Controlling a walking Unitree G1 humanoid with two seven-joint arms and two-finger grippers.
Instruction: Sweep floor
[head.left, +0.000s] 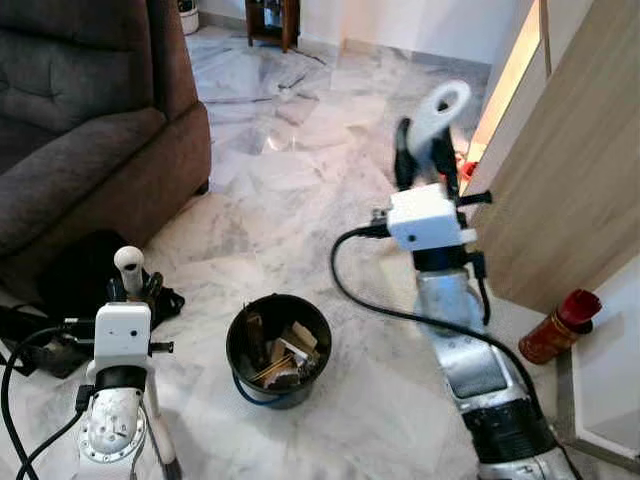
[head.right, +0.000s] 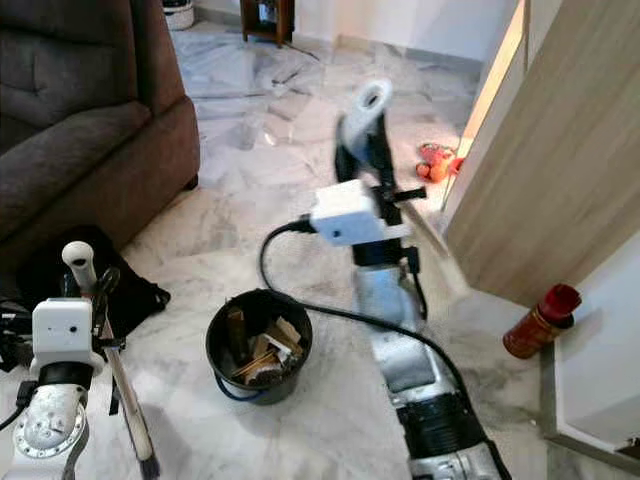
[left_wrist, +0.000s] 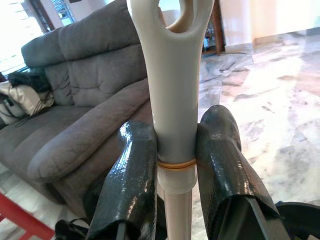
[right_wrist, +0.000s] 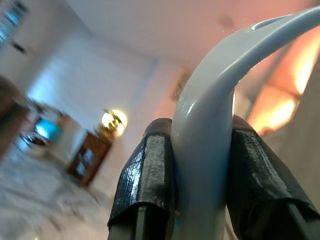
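One black bucket (head.left: 278, 350) holds debris; left gripper (left_wrist: 172, 165) clamps broom handle (left_wrist: 172, 95), right gripper (right_wrist: 200, 170) dustpan handle (right_wrist: 210, 100).

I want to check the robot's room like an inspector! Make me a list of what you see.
Surface: marble floor, pale and veined.
Job's things: black bucket holding scraps; white broom handle in the left gripper; white looped handle in the right gripper.
Clutter: red can by the wooden panel; orange-red toy on the floor; dark bag near the sofa.
Grippers: both shut on their handles.
Cables: black cable looping from the right wrist.
Surroundings: grey sofa, wooden panel, small wooden cabinet.
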